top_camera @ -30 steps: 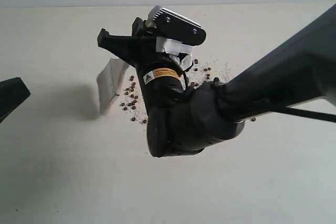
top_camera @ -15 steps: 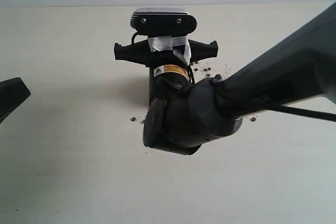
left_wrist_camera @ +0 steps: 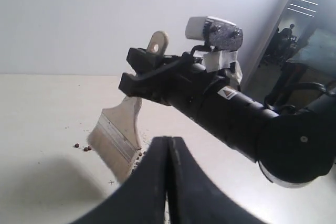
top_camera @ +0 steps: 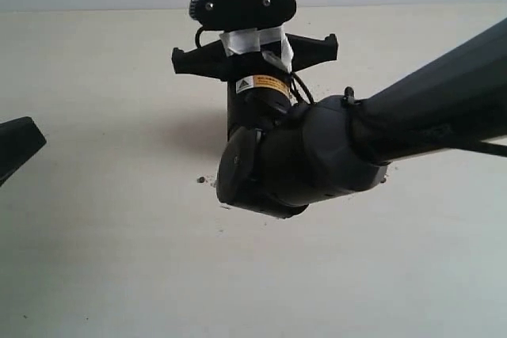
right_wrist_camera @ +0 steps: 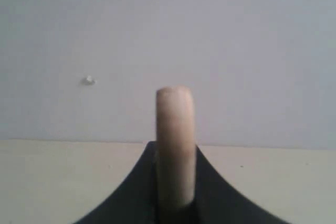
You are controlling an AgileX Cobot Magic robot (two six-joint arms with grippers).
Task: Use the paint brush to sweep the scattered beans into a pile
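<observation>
My right gripper (left_wrist_camera: 137,72) is shut on the cream-white handle of the paint brush (left_wrist_camera: 116,132), which hangs tilted with its pale bristles (left_wrist_camera: 114,160) at the table. The right wrist view shows that handle (right_wrist_camera: 175,140) edge-on between the black fingers. A few beans (left_wrist_camera: 84,148) lie beside the bristles and more beans (left_wrist_camera: 139,155) sit behind them. From the exterior view the right arm (top_camera: 317,156) hides the brush and most beans; two stray beans (top_camera: 203,180) show at its left. No pile shows. My left gripper (left_wrist_camera: 169,148) is shut and empty, short of the brush.
The table (top_camera: 103,259) is a plain cream surface running to a pale wall. The black tip of the left gripper (top_camera: 17,145) pokes in at the exterior view's left edge. A few small dark bits (top_camera: 321,89) speckle the table beyond the right arm.
The right wrist has rolled round, so its crossbar now lies level. The brush and the bean patch, visible left of the arm a second ago, are now hidden behind it. The left gripper stayed put.
</observation>
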